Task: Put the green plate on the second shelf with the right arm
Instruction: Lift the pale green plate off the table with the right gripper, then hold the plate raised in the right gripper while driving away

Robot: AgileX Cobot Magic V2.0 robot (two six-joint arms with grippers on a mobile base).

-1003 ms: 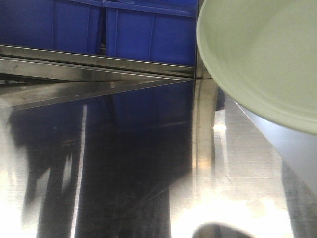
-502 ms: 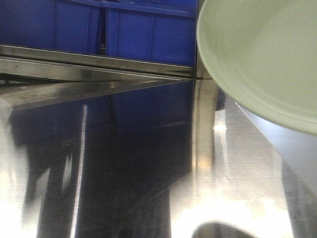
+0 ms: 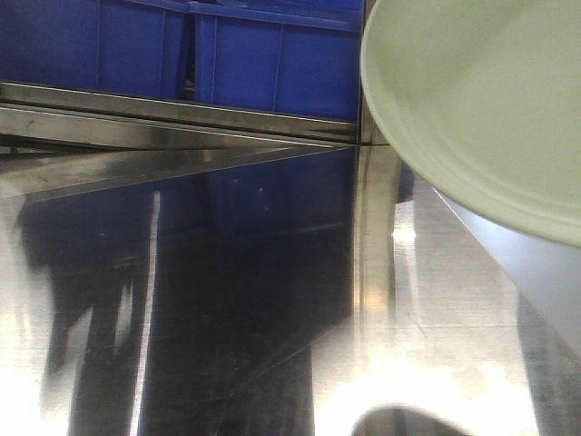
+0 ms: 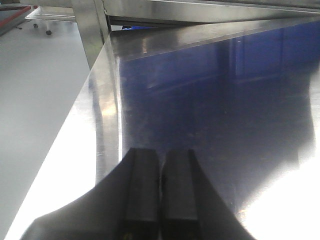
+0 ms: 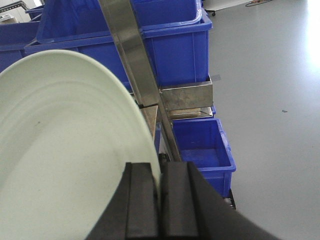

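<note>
The pale green plate (image 3: 490, 109) fills the upper right of the front view, tilted and held in the air beside the shelf's steel post (image 3: 374, 236). In the right wrist view the green plate (image 5: 65, 150) stands on edge at the left, and my right gripper (image 5: 160, 172) is shut on its rim. The plate is just left of a steel upright (image 5: 131, 55) of the rack. My left gripper (image 4: 160, 160) is shut and empty, low over the shiny steel shelf surface (image 4: 215, 100).
Blue plastic bins (image 3: 182, 54) sit on the level behind the steel shelf edge (image 3: 172, 118). More blue bins (image 5: 170, 45) stand stacked in the rack, with one open blue bin (image 5: 200, 145) lower down. Grey floor (image 5: 270, 100) lies to the right.
</note>
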